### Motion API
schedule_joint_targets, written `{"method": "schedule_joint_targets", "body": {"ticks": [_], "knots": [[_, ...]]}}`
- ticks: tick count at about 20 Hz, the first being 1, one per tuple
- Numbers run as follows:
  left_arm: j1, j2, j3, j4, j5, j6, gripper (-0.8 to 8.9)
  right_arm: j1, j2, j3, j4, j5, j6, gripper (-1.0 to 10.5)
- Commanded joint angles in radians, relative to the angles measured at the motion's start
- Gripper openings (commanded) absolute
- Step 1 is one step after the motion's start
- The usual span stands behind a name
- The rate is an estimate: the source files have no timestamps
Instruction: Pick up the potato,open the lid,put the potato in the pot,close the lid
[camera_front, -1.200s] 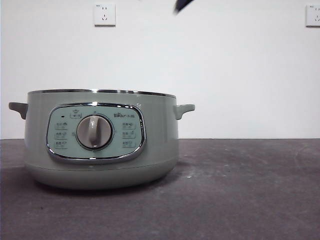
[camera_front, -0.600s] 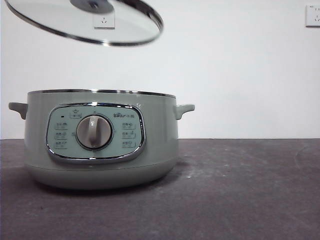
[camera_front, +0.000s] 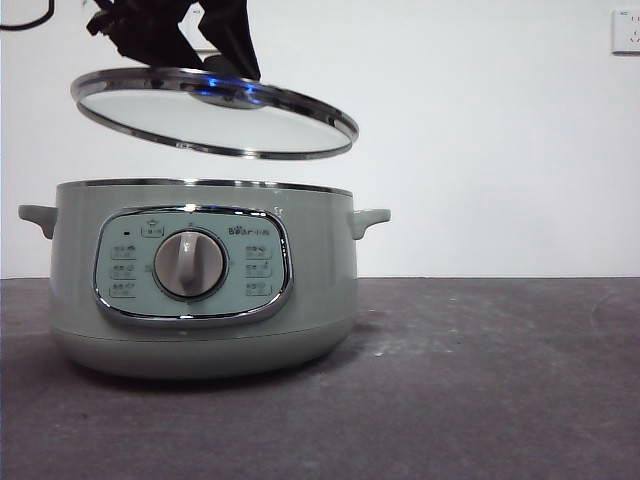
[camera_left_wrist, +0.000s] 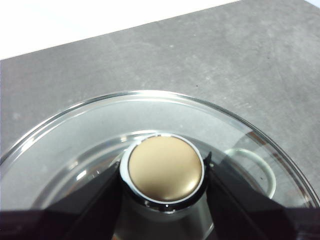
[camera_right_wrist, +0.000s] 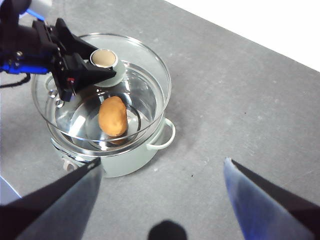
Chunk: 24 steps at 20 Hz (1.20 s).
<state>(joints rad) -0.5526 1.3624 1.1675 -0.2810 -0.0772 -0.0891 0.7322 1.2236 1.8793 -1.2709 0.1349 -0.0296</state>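
Fingers (camera_left_wrist: 95, 200) of the left gripper (camera_left_wrist: 165, 200) closed on the knob (camera_left_wrist: 165, 168) of the lid (camera_front: 215, 112), one black finger pressed to each side of it; knob top reads tan-gold in the left wrist view. Lid held in the air above the pot (camera_front: 200, 280), clear of the chrome rim, tilted so that its edge nearer the pot's far handle hangs lower. In the front view the left gripper comes down dark from the top edge onto the lid's centre. Potato (camera_right_wrist: 113, 116) lies inside the pot on its shiny floor, seen through the glass in the right wrist view, directly under the raised lid. Pot stands on the grey bench (camera_front: 480, 380), control panel and round grey dial (camera_front: 190, 264) facing the front camera, small handles out at each side. Right gripper (camera_right_wrist: 165, 195) hangs high above the bench and well apart from the pot, fingers spread wide and holding nothing. White wall behind the bench carries a socket (camera_front: 626, 30) near the upper corner.
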Motion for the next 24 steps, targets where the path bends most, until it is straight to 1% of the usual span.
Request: {"method": "schedule_joint_targets", "body": {"ticks": [1,4,8,10,16,19,20,21,22,23,24], "knots": [[-0.004,-0.013,-0.043,0.070,-0.002,-0.021,-0.09,0.001,-0.003,-0.004,0.005,0.003,0.013,4.1],[-0.004,-0.014,-0.114,0.145,-0.004,-0.056,-0.09,0.001,-0.003,-0.004,0.004,0.003,0.014,4.1],[-0.004,-0.014,-0.161,0.164,-0.005,-0.067,-0.09,0.001,-0.003,-0.004,0.004,0.003,0.021,4.1],[-0.004,-0.014,-0.181,0.155,-0.027,-0.069,-0.09,0.001,-0.003,-0.004,0.004,0.003,0.022,4.1],[-0.003,-0.010,-0.188,0.095,-0.027,-0.068,-0.08,0.001,-0.003,-0.004,0.004,0.002,0.032,4.1],[0.005,-0.008,-0.188,0.053,-0.027,-0.068,0.12,0.001,-0.003,-0.004,0.004,0.002,0.032,4.1],[0.006,-0.008,-0.188,0.048,-0.028,-0.066,0.97,0.001,-0.003,-0.004,0.003,0.002,0.032,4.1],[0.008,-0.008,-0.188,0.048,-0.027,-0.066,2.30,0.001,-0.003,-0.004,0.003,0.002,0.032,4.1],[0.010,-0.008,-0.187,0.051,-0.027,-0.066,3.32,0.001,-0.003,-0.004,0.003,0.002,0.032,4.1],[0.011,-0.008,-0.187,0.056,-0.027,-0.065,3.88,0.001,-0.003,-0.004,0.002,0.002,0.032,4.1],[0.011,-0.008,-0.187,0.066,-0.027,-0.064,3.86,0.001,-0.003,-0.005,-0.001,0.002,0.032,4.1]]}}
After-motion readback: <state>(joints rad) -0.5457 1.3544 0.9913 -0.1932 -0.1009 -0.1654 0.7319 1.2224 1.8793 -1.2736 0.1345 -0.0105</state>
